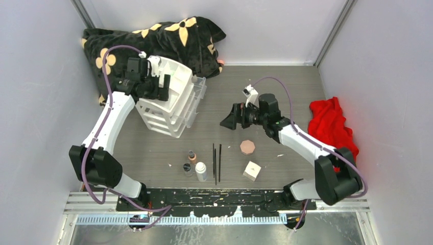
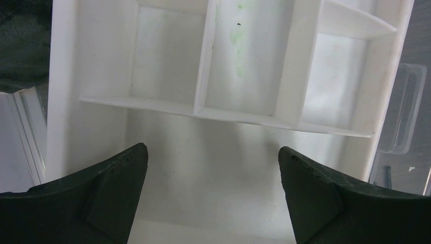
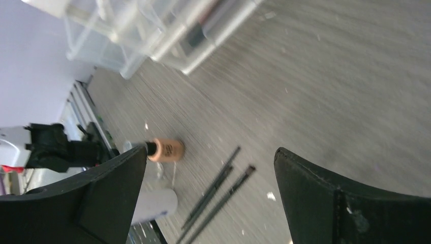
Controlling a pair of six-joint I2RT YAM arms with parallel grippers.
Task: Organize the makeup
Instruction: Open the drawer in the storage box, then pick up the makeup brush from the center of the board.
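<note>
The makeup lies on the grey table in front of the arms. In the top view there are a white bottle (image 1: 201,171), a tan dark-capped bottle (image 1: 192,156), a small clear jar (image 1: 187,169), three thin black sticks (image 1: 216,162), a pink-brown octagonal compact (image 1: 247,147) and a white cube (image 1: 251,170). No pink-red stick shows. My left gripper (image 1: 159,90) (image 2: 213,162) is open and empty over the white drawer box's top tray (image 2: 239,56). My right gripper (image 1: 231,118) (image 3: 210,162) is open and empty above the table. It faces the tan bottle (image 3: 166,150), the white bottle (image 3: 152,203) and the sticks (image 3: 216,185).
The white stacked-drawer box (image 1: 173,102) stands at the back left, its clear drawers (image 3: 152,30) facing right. A black flowered cloth (image 1: 163,41) lies behind it. A red cloth (image 1: 329,125) lies at the right. Walls close in the sides and back.
</note>
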